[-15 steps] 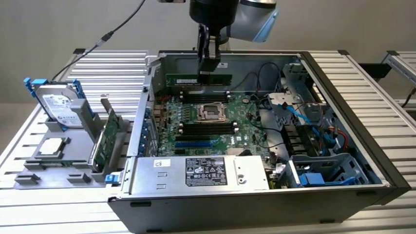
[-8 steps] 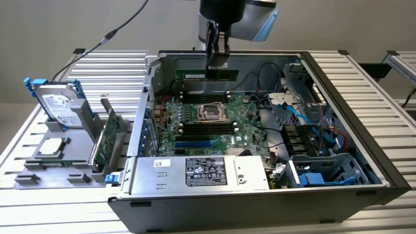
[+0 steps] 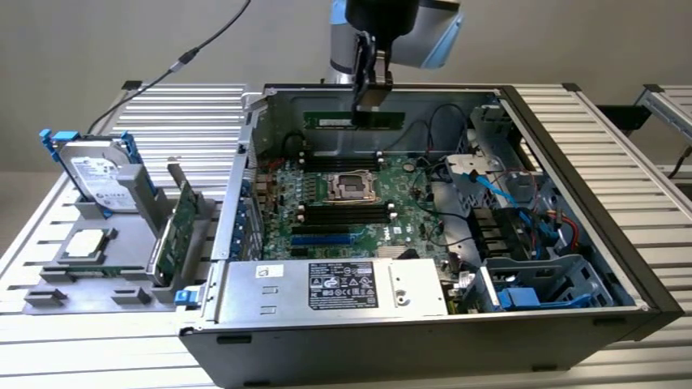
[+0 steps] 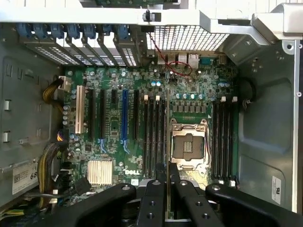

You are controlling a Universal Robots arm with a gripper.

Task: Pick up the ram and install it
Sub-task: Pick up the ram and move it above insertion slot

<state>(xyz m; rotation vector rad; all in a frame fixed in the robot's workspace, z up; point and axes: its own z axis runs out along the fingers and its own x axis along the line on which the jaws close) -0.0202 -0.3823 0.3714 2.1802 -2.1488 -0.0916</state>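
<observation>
While gripper (image 3: 372, 105) hung over case (image 3: 378, 356), fingers stood nearly closed, pinching ram (image 3: 324, 120) mid-length at top edge. Ram sat at 12 o'clock from socket (image 3: 352, 185), exterior view. Judged light, stiff, thin, fragile; hold by edges, off chips.

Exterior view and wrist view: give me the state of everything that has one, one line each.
computer case: side open.
ram: held level above the case, in no slot.
jaws: shut on the ram.
memory slots: empty.
hard drive: upright in its holder, outside the case.
expansion card: on edge in its holder, outside the case.
</observation>
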